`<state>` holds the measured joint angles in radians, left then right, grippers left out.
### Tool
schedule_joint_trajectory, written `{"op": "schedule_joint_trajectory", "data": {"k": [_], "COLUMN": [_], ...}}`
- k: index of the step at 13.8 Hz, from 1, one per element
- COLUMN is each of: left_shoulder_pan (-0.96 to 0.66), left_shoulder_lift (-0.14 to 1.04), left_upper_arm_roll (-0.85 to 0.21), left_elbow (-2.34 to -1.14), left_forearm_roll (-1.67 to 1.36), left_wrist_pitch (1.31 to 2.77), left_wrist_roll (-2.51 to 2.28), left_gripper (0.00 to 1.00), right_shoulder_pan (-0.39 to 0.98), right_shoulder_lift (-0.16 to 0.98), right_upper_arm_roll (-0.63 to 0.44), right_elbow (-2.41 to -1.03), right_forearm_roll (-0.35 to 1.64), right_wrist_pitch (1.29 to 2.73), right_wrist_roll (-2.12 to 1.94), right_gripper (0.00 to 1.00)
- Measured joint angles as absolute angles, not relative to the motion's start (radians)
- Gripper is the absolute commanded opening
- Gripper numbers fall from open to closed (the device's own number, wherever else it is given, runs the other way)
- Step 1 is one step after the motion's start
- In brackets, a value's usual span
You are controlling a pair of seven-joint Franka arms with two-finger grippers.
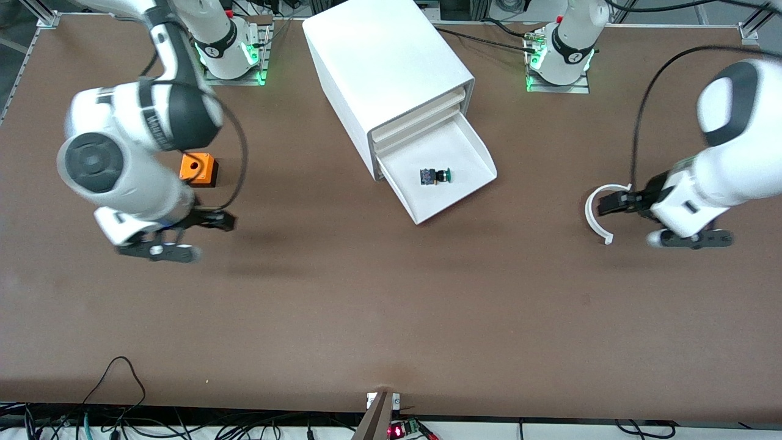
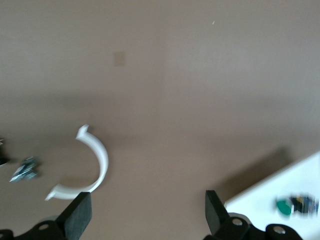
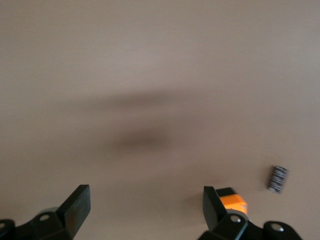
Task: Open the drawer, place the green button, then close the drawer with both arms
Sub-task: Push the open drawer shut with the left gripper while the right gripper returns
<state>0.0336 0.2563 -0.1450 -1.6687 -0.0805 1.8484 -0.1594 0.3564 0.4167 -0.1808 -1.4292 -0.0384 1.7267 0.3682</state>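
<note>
The drawer (image 1: pixel 455 142) is pulled out from the bottom of the white cabinet (image 1: pixel 385 61). The button (image 1: pixel 435 176) lies on its side in the drawer, green cap toward the left arm's end. The left wrist view shows the drawer's corner (image 2: pixel 270 192) and the button (image 2: pixel 296 205). My left gripper (image 1: pixel 611 205) (image 2: pixel 148 215) is open and empty, high over the table beside a white curved piece (image 1: pixel 594 215) (image 2: pixel 97 157). My right gripper (image 1: pixel 220 220) (image 3: pixel 146 210) is open and empty, high over the table near the orange cube (image 1: pixel 198 169) (image 3: pixel 234 202).
A small black ribbed block (image 3: pixel 278 178) lies near the orange cube. A small metal part (image 2: pixel 24 169) lies beside the white curved piece. Two cream-fronted drawers (image 1: pixel 421 113) above the open one are shut. Cables run along the table's front edge.
</note>
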Motion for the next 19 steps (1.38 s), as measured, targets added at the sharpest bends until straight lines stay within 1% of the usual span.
{"op": "schedule_joint_trajectory", "data": {"k": [4,6,8,9,11,13,16,19], "left_shoulder_pan": [-0.096,-0.125,-0.158,-0.183,-0.238,-0.290,-0.322,-0.370], "left_shoulder_lift": [0.279,0.320,0.372,0.398,0.438,0.456,0.457,0.454], "left_upper_arm_roll": [-0.161,-0.196,-0.213,-0.215,-0.216,-0.217,-0.217,-0.221], "left_elbow": [-1.885,-1.968,-2.011,-2.022,-2.031,-2.039,-2.077,-2.093], "left_forearm_roll": [-0.081,-0.081,-0.081,-0.081,-0.081,-0.081,-0.081,-0.081], "left_wrist_pitch": [2.197,2.347,2.431,2.468,2.517,2.524,2.526,2.522], "left_wrist_roll": [-0.400,-0.533,-0.618,-0.662,-0.735,-0.771,-0.803,-0.948], "left_gripper": [1.00,1.00,1.00,1.00,1.00,1.00,1.00,1.00], "right_shoulder_pan": [0.268,0.193,0.069,0.034,0.017,0.018,0.018,0.017], "right_shoulder_lift": [0.341,0.271,0.212,0.194,0.159,0.128,0.108,0.086], "right_upper_arm_roll": [-0.194,-0.160,-0.094,-0.079,-0.066,-0.052,-0.040,-0.045], "right_elbow": [-1.430,-1.430,-1.435,-1.444,-1.500,-1.559,-1.589,-1.618], "right_forearm_roll": [-0.045,-0.047,-0.047,-0.046,-0.046,-0.047,-0.047,-0.047], "right_wrist_pitch": [1.712,1.681,1.642,1.637,1.653,1.678,1.692,1.692], "right_wrist_roll": [0.365,0.321,0.216,0.183,0.169,0.161,0.075,0.036], "right_gripper": [1.00,1.00,1.00,1.00,1.00,1.00,1.00,1.00]}}
